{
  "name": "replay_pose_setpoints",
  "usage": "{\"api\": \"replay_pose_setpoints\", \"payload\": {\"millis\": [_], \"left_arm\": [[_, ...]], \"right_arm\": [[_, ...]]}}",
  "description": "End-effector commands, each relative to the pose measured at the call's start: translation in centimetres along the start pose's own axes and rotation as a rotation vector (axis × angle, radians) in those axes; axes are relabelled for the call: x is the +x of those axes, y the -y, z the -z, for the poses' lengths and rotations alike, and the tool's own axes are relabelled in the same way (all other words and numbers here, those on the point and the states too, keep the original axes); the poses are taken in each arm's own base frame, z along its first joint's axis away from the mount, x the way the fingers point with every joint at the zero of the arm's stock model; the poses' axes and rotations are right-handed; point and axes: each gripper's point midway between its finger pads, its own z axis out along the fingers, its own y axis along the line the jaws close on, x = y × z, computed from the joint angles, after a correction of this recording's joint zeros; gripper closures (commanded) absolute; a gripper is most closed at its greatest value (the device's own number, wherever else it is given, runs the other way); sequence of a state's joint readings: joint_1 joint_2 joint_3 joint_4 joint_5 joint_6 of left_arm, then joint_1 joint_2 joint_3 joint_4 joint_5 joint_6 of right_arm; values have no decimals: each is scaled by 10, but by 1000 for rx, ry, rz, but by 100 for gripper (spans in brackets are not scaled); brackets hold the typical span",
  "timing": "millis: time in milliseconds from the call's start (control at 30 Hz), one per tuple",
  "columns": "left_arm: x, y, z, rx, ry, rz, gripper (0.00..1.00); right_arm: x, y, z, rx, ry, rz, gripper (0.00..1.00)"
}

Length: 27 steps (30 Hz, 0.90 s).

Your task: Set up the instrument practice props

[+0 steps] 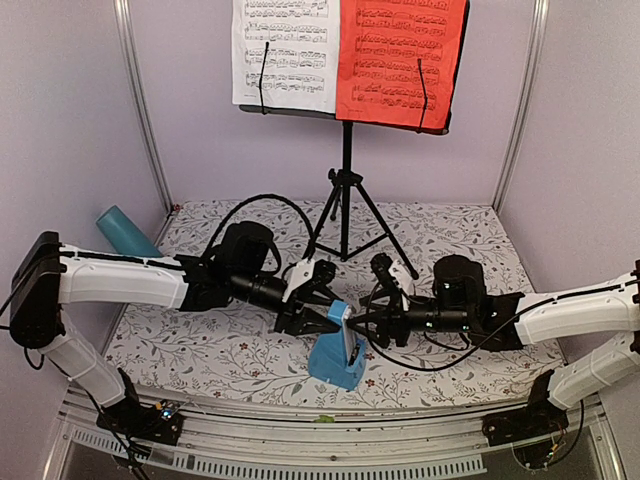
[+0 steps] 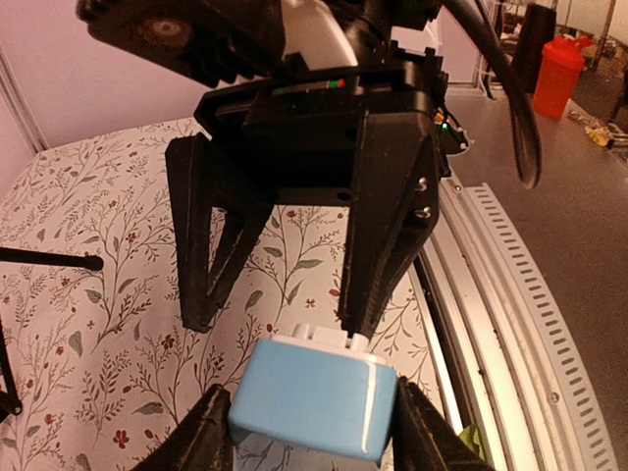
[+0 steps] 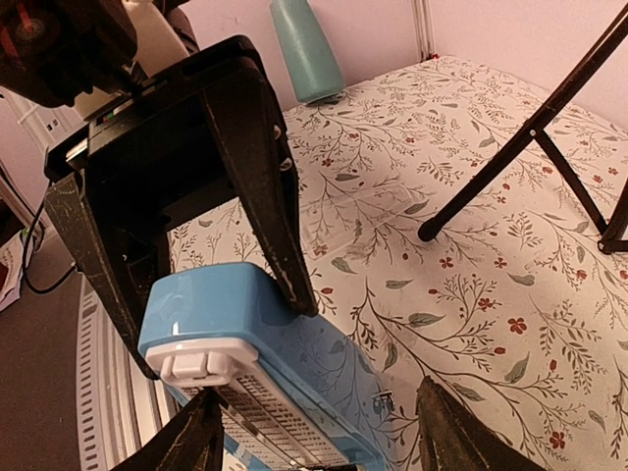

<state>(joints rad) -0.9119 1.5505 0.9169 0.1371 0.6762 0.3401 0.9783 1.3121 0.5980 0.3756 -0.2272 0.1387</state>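
A white cloth printed with leafy sprigs and small red flowers (image 1: 450,240) covers the table inside a booth of pale lilac walls (image 1: 70,120). Near the front middle of that cloth the left gripper (image 2: 312,432) is clamped on the small blue pyramid metronome (image 1: 335,360), one of its black fingers (image 2: 201,437) pressed to each flank of the narrow upper end, just below the white cap. The right gripper (image 1: 372,320) faces it from the other side with its jaws spread wide; one fingertip sits at the white cap, touching it or nearly so, and the other hangs clear above the cloth. The metronome leans slightly, wide end downward, and whether its base rests fully on the cloth cannot be told. Both arms reach in low from the sides, so the two wrists meet over the metronome. Behind them, well apart, stands the black tripod music stand (image 1: 345,190), its feet on the cloth. On its desk the white sheet of music (image 1: 285,50) sits left and the red sheet of music (image 1: 400,60) right, edges touching, each held by a thin black retaining arm. A teal cylinder cup (image 1: 125,232) lies tilted in the far left corner.
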Motion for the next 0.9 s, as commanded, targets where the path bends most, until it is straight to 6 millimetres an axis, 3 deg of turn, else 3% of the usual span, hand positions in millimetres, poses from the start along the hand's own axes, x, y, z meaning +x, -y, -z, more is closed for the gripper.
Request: {"api": "replay_pose_setpoints", "payload": {"millis": [0, 867], "left_arm": [[7, 4, -1, -2, -26, 11, 68], [5, 7, 0, 12, -22, -13, 68]], "right_arm": [[-12, 4, 5, 20, 48, 0, 32], [1, 20, -11, -1, -14, -82, 32]]}}
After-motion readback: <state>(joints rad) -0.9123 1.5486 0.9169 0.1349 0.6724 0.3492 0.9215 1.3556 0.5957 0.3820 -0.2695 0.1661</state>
